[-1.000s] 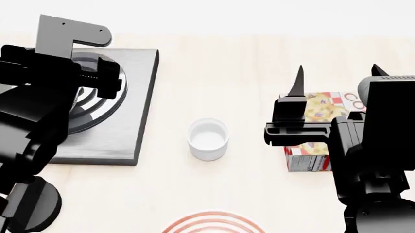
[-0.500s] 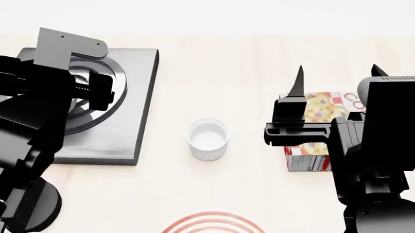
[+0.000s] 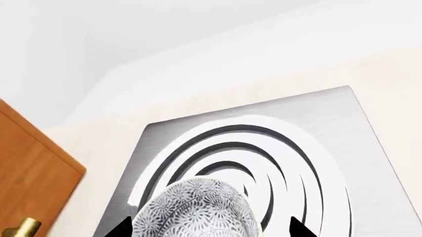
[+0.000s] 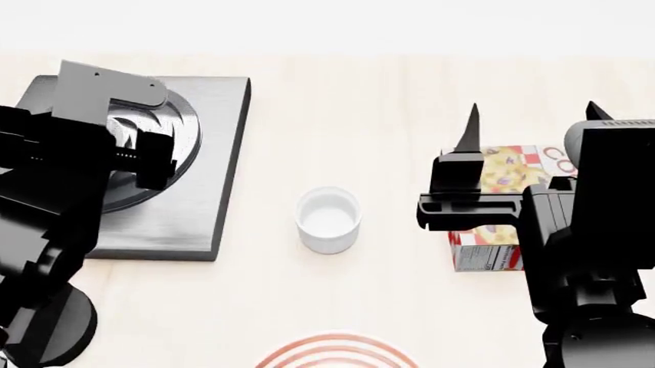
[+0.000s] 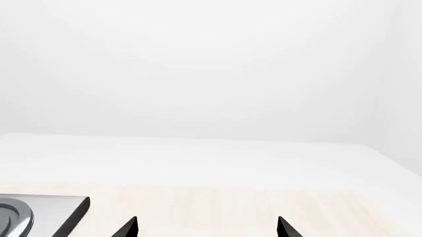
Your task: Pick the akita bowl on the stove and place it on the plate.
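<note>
Head view: nearest, the plate [image 4: 336, 353] peeks in at the desk's [image 4: 348, 107] near edge, awaiting its load. Farther left, the left gripper [image 3: 205, 228] hangs over the stove [image 4: 199, 184], fingers spread wide either side of the akita bowl [image 3: 195, 210], not yet clamped. The right gripper [image 4: 465, 165] idles released, empty.

The akita bowl [image 3: 196, 207] sat on the stove [image 3: 343, 138], over its burner rings, between the left gripper [image 3: 207, 228] fingertips (only two dark tips showed). A wooden door [image 3: 29, 168] with a brass knob [image 3: 20, 228] stood beside the counter.
</note>
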`<state>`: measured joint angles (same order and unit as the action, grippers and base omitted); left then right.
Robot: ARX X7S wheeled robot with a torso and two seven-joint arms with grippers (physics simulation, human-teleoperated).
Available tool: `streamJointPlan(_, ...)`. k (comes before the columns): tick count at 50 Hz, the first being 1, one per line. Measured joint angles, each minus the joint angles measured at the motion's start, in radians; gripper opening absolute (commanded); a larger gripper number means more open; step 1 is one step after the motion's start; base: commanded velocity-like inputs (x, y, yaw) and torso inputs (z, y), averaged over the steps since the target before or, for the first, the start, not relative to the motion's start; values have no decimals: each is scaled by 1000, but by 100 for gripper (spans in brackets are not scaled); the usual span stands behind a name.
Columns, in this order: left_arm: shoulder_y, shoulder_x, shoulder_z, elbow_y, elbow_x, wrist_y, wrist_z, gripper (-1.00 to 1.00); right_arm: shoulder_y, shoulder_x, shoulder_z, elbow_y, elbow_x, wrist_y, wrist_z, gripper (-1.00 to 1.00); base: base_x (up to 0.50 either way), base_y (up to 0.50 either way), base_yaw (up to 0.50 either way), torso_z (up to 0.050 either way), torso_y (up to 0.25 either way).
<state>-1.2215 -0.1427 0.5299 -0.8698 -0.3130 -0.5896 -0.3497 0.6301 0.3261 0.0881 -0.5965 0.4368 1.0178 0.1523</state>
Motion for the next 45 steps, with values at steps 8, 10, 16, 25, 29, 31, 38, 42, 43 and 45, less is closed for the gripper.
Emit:
streamJointPlan(8, 17, -5, 1, 4, -6, -5, -3, 100, -2, 2, -2, 2, 2, -4, 2, 100, 0, 0, 0, 0, 0)
streamJointPlan(10, 21, -6, 1, 4, -7, -6, -4, 100, -2, 2, -2, 3, 2, -5, 2, 100, 0, 0, 0, 0, 0)
streamJointPlan(16, 29, -10, 2, 4, -9, -8, -6, 100, -4, 4, -4, 5, 3, -10, 3, 100, 0, 0, 0, 0, 0)
streamJointPlan(25, 37, -14, 6, 3, -10, -9, -7, 100, -4, 6, -5, 3, 8, -9, 6, 100, 0, 0, 0, 0, 0)
streamJointPlan(29, 39, -16, 8, 1, -11, -10, -6, 100, -3, 7, -5, 2, 10, -6, 8, 100, 0, 0, 0, 0, 0)
streamJointPlan(31, 40, -17, 9, -1, -11, -10, -6, 100, -3, 8, -5, 1, 11, -6, 9, 100, 0, 0, 0, 0, 0)
streamJointPlan(38, 38, -18, 15, -19, -8, -2, -3, 100, -2, 9, -5, 0, 15, -4, 12, 100, 0, 0, 0, 0, 0)
streamJointPlan(42, 38, -20, 18, -23, -6, 0, -2, 100, -2, 10, -6, 0, 16, -5, 13, 100, 0, 0, 0, 0, 0)
streamJointPlan(43, 38, -20, 19, -25, -6, 0, -1, 100, -2, 10, -6, 0, 16, -5, 13, 100, 0, 0, 0, 0, 0)
streamJointPlan(45, 38, -20, 21, -29, -5, 3, 0, 100, -2, 11, -7, 1, 17, -6, 14, 100, 0, 0, 0, 0, 0)
